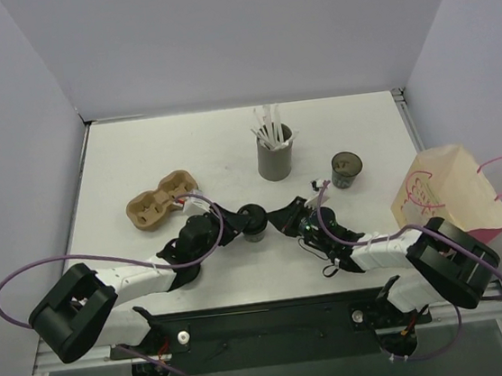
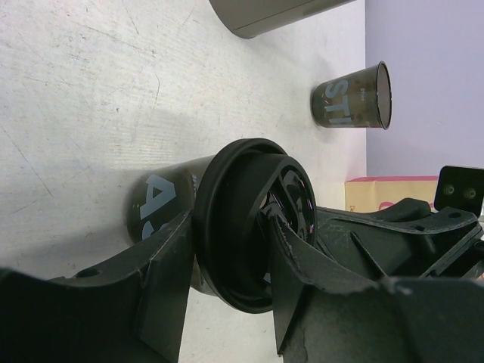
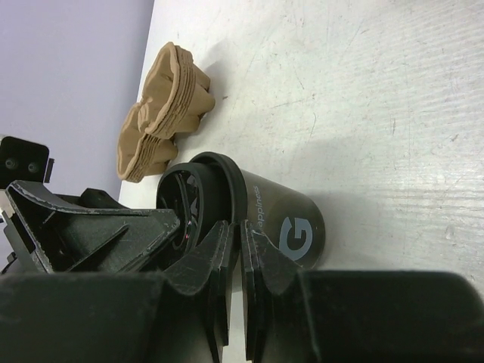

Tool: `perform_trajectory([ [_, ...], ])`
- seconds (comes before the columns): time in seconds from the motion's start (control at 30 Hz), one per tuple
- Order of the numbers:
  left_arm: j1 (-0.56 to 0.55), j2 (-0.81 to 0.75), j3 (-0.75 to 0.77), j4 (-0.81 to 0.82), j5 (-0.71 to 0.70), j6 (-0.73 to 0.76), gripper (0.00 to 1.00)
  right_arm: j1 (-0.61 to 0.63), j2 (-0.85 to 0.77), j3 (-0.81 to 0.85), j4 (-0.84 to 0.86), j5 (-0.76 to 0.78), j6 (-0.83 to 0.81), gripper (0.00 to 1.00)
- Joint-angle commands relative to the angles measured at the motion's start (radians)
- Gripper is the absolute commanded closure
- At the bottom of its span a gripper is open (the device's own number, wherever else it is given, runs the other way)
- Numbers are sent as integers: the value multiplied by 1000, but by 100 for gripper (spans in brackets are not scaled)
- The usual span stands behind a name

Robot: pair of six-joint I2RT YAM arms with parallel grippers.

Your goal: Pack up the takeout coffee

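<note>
The takeout coffee point(image 1: 253, 220) is a short dark cup with a black lid, standing at mid table between both grippers. In the left wrist view its body point(image 2: 162, 200) carries pale lettering. My left gripper point(image 1: 236, 228) straddles the lid point(image 2: 224, 227), with one finger under the rim and the other over the lid top. My right gripper point(image 1: 283, 217) has its fingers nearly together point(image 3: 236, 227) against the cup's side point(image 3: 291, 223), just below the lid rim.
A second dark cup without a lid point(image 1: 346, 169) stands to the right. The grey straw holder point(image 1: 275, 156) is behind. A brown cardboard cup carrier point(image 1: 160, 201) lies to the left. A paper bag with pink handles point(image 1: 451, 188) lies at the right edge.
</note>
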Motion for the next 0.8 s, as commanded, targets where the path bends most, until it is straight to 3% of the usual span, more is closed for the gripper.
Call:
perform_trajectory([
  [0.0, -41, 94, -97, -425, 87, 77, 55, 16, 70, -46, -290, 22, -58, 100],
  [0.1, -41, 87, -91, -444, 80, 80, 55, -22, -28, 12, -358, -20, -80, 98],
  [0.27, -41, 87, -84, -463, 65, 80, 56, -124, -198, 138, -552, -156, -129, 80],
  [0.43, -41, 117, -78, -455, 68, 71, 55, -151, -332, 230, -766, -161, -189, 64],
  [0.57, -41, 133, -71, -449, 73, 68, 55, -150, -387, 186, -767, -190, -111, 59],
  [0.77, -41, 122, -71, -454, 74, 68, 55, -90, -406, 103, -635, -189, 30, 57],
])
